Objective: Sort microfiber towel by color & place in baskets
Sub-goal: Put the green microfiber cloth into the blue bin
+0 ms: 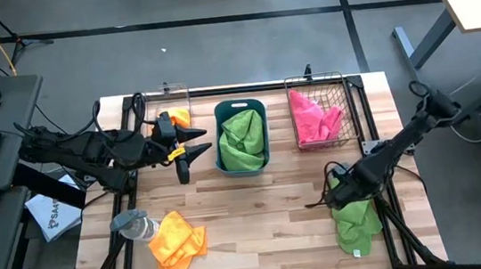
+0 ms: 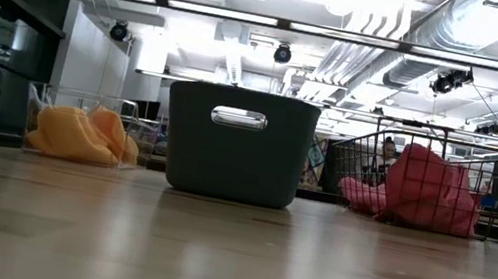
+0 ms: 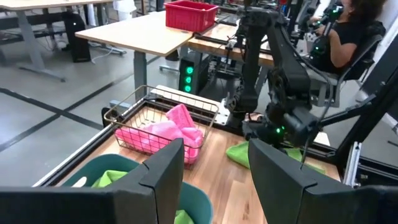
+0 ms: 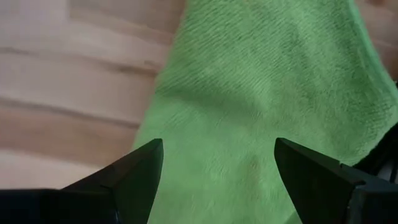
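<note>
A green towel (image 1: 357, 221) lies flat on the table near its right near corner; it also fills the right wrist view (image 4: 261, 93). My right gripper (image 1: 335, 194) (image 4: 217, 146) is open just above the towel's left part, its fingers pointing down. My left gripper (image 1: 193, 153) (image 3: 214, 152) is open, held level in the air beside the teal tub's (image 1: 223, 159) left side. The tub holds green towels (image 1: 243, 139). An orange towel (image 1: 180, 244) lies crumpled at the near left. The clear bin (image 1: 184, 91) holds an orange towel (image 2: 78, 131). The wire basket (image 1: 342, 79) holds pink towels (image 1: 315, 116).
The three bins stand in a row along the table's far edge. A grey bottle-like object (image 1: 134, 224) lies beside the orange towel. Bare wood stretches across the table's middle and near side. A person (image 3: 348, 31) sits beyond the table's right end.
</note>
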`<state>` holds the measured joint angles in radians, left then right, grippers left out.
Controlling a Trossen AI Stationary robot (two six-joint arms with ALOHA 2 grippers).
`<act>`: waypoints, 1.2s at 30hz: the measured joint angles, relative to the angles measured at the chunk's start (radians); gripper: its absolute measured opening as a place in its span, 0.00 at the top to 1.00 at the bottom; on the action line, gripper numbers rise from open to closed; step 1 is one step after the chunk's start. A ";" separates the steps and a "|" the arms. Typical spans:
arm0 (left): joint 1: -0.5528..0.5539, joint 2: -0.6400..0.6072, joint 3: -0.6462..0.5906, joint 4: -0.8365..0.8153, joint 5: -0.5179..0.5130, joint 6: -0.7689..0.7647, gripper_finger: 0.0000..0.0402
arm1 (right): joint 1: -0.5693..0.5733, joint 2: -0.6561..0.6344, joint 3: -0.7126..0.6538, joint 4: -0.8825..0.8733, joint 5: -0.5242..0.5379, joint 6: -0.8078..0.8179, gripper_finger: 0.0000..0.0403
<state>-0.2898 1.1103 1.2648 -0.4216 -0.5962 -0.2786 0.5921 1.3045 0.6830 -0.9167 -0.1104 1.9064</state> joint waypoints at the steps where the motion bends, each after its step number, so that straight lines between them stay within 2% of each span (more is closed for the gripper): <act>1: 0.004 0.000 0.000 0.000 0.000 -0.004 0.58 | 0.000 0.020 0.000 0.000 -0.001 0.000 0.25; 4: 0.015 0.000 0.000 0.000 0.000 -0.007 0.58 | -0.001 0.083 0.000 0.022 -0.002 -0.005 0.25; 8: 0.022 0.000 0.000 0.000 0.000 -0.028 0.58 | -0.002 0.155 0.002 0.077 -0.017 -0.088 0.26; 11: 0.022 0.000 0.000 0.000 0.000 -0.034 0.58 | -0.003 0.189 0.004 0.112 -0.022 -0.138 0.33; 14: 0.022 0.000 0.000 0.000 0.000 -0.038 0.58 | -0.004 0.196 0.005 0.148 -0.021 -0.161 0.56; 17: 0.022 0.000 0.000 0.000 0.000 -0.051 0.58 | -0.003 0.174 0.019 0.159 0.016 -0.178 0.90; 18: 0.022 0.000 0.000 0.000 0.000 -0.052 0.58 | -0.003 0.162 0.024 0.157 0.039 -0.189 0.94; 22: 0.022 0.000 0.000 0.001 0.000 -0.050 0.58 | -0.054 0.070 0.086 0.162 0.063 -0.256 0.97; 24: 0.022 0.000 0.000 0.002 0.000 -0.037 0.58 | -0.084 0.012 0.142 0.171 0.119 -0.346 0.98; 29: 0.022 0.000 0.000 0.015 -0.036 0.010 0.58 | -0.217 -0.090 0.313 0.373 0.263 -0.693 0.99; 36: 0.022 0.000 0.000 0.057 -0.098 0.057 0.58 | -0.463 -0.070 0.513 0.733 0.268 -1.192 0.99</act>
<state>-0.2676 1.1107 1.2648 -0.3649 -0.6941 -0.2211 0.1290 1.2343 1.1957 -0.1841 0.1579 0.7149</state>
